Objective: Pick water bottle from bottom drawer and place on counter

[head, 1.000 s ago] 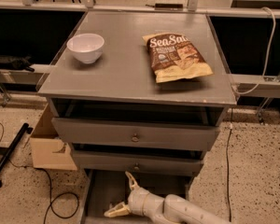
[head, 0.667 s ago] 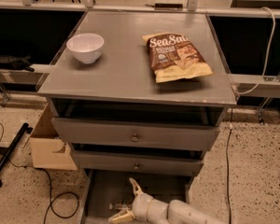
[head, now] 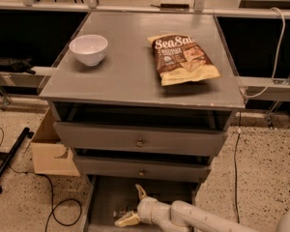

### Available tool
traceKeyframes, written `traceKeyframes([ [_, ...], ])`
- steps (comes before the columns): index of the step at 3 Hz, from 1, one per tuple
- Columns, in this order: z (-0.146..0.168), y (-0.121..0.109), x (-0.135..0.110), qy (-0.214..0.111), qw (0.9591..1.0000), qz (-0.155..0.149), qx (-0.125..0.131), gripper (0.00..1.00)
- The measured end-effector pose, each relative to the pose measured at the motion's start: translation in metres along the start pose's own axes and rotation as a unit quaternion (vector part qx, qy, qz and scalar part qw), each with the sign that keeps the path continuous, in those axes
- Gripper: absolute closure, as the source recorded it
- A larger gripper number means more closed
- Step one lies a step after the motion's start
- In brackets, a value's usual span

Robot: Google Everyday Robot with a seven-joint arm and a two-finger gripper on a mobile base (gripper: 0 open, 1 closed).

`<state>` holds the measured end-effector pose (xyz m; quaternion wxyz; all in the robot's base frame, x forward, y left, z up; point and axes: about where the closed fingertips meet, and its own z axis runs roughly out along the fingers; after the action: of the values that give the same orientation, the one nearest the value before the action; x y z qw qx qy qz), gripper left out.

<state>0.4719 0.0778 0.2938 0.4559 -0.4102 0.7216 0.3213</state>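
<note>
Speckled floor (head: 261, 178) surrounds a grey cabinet (head: 101, 138), with a cardboard box (head: 48, 151) beside it at the left. On the tabletop (head: 130, 66) sit a white bowl (head: 88, 49) at the upper left and a chip bag (head: 183, 58) to the right, well apart, with bare surface between and in front of them. Below the two knobbed drawers (head: 183, 141), the bottom drawer (head: 106, 195) stands pulled out at the bottom edge of the frame. The claw (head: 134, 207) reaches into it from the lower right, its two fingers spread wide, one pointing up and one pointing left. The water bottle (head: 122, 211) lies on its side on the drawer floor, at the mouth of that spread; whether a finger touches it cannot be told. It looks small and light, thin-walled and smooth, so it will likely roll or squirt out under a glancing squeeze. The surest hold is across the middle of the body, near the label band, pressed gently enough not to crush it.
</note>
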Motion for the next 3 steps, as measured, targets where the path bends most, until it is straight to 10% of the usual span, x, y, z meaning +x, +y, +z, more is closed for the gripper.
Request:
traceKeyframes([
  [3,-0.002,-0.021,0.061,0.063,0.9980,0.007,0.008,0.00],
])
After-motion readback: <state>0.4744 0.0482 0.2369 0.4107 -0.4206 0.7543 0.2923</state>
